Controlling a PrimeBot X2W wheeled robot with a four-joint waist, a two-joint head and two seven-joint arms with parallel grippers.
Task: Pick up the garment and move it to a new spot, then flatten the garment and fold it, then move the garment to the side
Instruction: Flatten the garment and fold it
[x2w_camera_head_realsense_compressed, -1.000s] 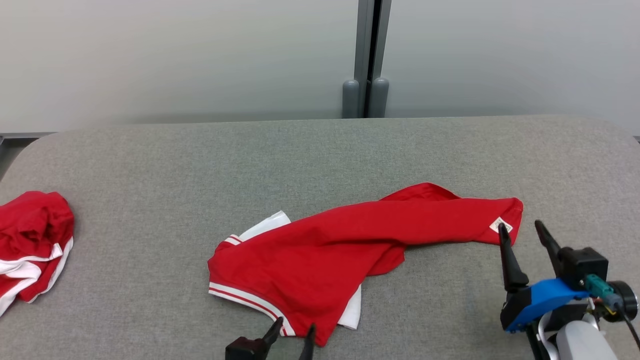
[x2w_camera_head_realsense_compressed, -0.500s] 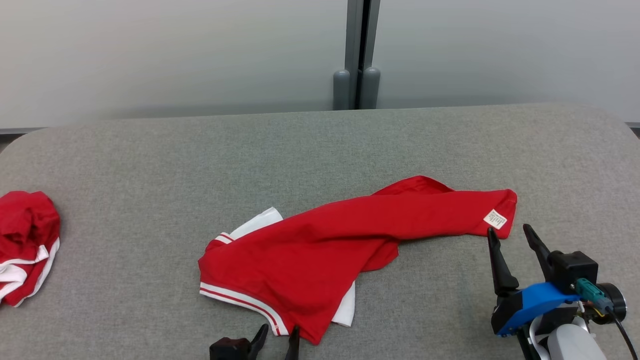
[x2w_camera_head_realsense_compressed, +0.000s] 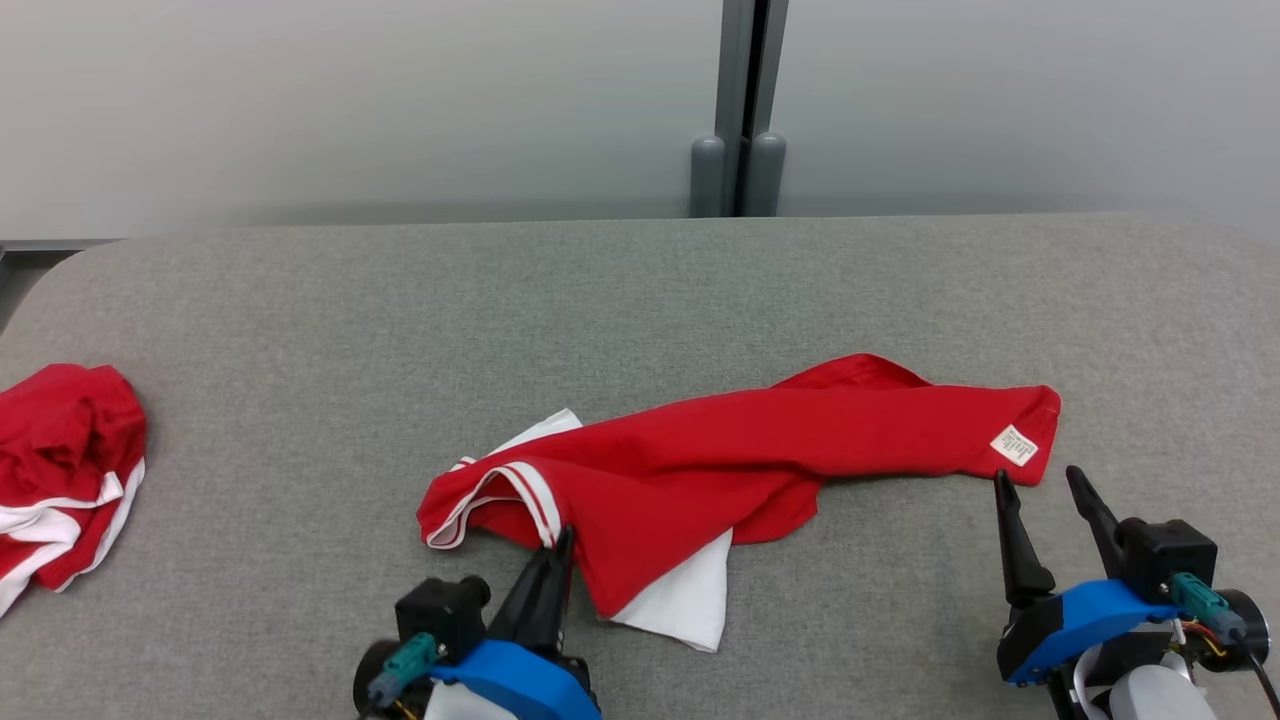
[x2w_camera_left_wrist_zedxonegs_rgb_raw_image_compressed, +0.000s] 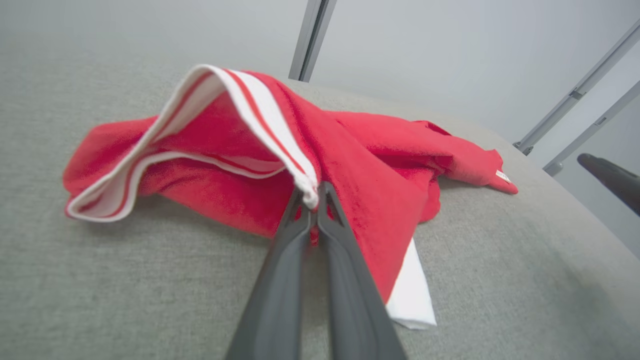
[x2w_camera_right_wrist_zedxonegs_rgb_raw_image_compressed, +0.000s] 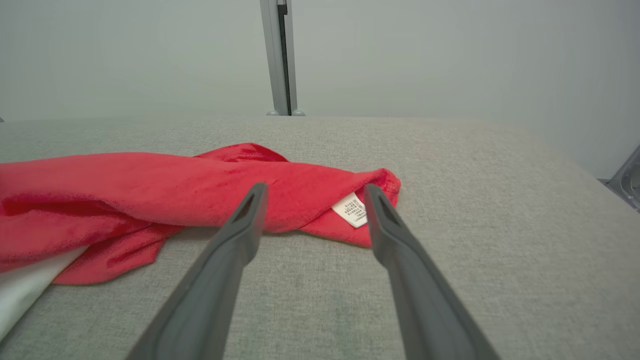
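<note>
At the striped hem (x2w_camera_left_wrist_zedxonegs_rgb_raw_image_compressed: 260, 115) of the red garment (x2w_camera_head_realsense_compressed: 800, 440) sprawled across the surface (x2w_camera_head_realsense_compressed: 300, 300), the left end effector (x2w_camera_left_wrist_zedxonegs_rgb_raw_image_compressed: 312, 195) pinches cloth that looks raised, so pick-up is in hand; next, it should shift the hem and let go, while the wide-spread right end effector (x2w_camera_head_realsense_compressed: 1038, 478) waits just short of the garment's labelled end (x2w_camera_head_realsense_compressed: 1014, 445).

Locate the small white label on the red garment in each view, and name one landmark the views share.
Head view: label at the garment's right end, just above the right gripper.
Left wrist view: label, tiny, at the garment's far right tip.
Right wrist view: label near centre, between the open fingers, nearer the right-hand one.
Shared landmark: the grey post behind the table, at each view's top.
</note>
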